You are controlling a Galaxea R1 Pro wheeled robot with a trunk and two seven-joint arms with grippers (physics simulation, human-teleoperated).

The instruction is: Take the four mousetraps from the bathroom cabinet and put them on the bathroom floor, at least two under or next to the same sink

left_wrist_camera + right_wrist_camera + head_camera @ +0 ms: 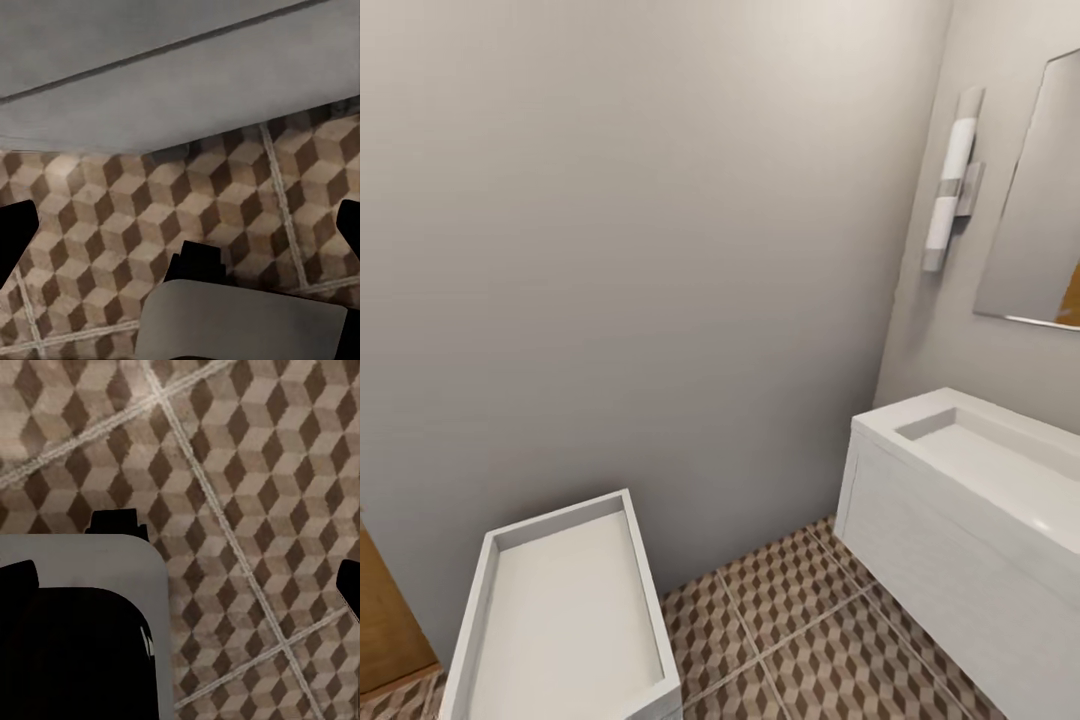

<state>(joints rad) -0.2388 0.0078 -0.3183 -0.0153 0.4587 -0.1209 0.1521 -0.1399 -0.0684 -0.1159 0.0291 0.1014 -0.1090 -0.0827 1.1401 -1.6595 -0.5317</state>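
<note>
The mousetraps are out of view. The sink (1000, 455), a long white trough basin on a white panelled vanity, stands at the right of the head view. Cube-patterned bathroom floor (800, 620) runs between it and a white box unit. At the lower left edge is a strip of orange-brown wood (385, 620); I cannot tell whether it is the cabinet. My left gripper (184, 229) hangs open over the bathroom floor (135, 217), its dark fingertips (16, 232) far apart and nothing between them. My right gripper (184, 585) is likewise open above bare tiles (247, 487).
A white open-topped box unit (565, 620) stands at the lower left against the plain grey wall (640, 250). A mirror (1040, 200) and a tubular wall lamp (952, 180) hang above the sink. A pale grey surface (172, 82) borders the tiles in the left wrist view.
</note>
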